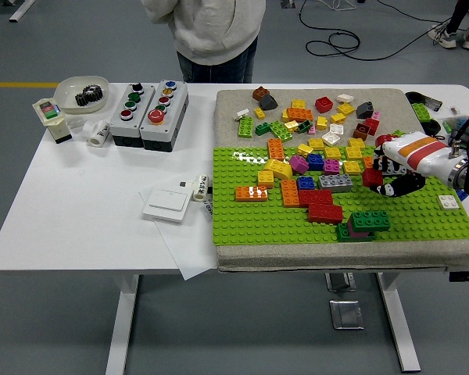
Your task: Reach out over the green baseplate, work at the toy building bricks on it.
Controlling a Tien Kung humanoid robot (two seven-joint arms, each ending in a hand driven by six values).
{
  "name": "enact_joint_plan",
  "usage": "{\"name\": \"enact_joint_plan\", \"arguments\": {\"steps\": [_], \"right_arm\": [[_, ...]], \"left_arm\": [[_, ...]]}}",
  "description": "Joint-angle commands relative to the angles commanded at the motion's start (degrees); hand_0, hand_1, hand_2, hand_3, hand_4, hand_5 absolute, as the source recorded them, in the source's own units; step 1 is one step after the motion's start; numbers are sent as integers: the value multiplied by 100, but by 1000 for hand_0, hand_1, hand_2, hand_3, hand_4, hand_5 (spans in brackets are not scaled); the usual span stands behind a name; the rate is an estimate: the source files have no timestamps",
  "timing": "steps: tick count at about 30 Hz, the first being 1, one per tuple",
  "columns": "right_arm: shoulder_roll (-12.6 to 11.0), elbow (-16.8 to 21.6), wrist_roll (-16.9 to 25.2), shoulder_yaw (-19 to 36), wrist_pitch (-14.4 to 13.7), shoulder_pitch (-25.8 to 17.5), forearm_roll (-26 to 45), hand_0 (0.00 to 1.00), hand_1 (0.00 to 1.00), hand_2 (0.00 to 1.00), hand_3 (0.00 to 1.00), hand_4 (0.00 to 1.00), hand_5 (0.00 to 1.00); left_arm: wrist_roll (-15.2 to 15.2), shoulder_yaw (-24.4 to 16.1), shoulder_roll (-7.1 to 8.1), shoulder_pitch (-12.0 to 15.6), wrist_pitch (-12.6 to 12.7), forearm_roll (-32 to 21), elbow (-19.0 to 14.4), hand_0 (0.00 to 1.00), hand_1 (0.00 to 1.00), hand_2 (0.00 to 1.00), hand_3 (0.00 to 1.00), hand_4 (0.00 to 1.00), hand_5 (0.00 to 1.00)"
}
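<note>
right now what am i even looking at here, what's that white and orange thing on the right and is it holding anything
This is one view from a camera high on a humanoid robot, looking down over its white table. The white and orange thing is the robot's right hand, reaching in from the right over a green baseplate covered in toy building bricks. Its dark fingers curl around a small red brick; it looks gripped, though I cannot be sure. The left hand is out of view. A dark green brick sits nearer the front edge. To the left lie two button boxes, a white bowl and a white switch plate. A person stands at the far side, hands not visible.
</note>
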Motion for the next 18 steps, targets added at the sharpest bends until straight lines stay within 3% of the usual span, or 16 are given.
{"name": "enact_joint_plan", "arguments": {"steps": [11,18], "right_arm": [[-603,1273,-17,309,186,-448,-62,282,386,462,460,689,288],[-838,1854,-31,303,325,-622,-273,295,390,464,462,696,299]], "left_arm": [[-13,14,-1,18,-11,-35,3,605,726,703,556,593,606],[-8,9,-2,29,-12,-22,2,605,727,703,556,592,606]]}}
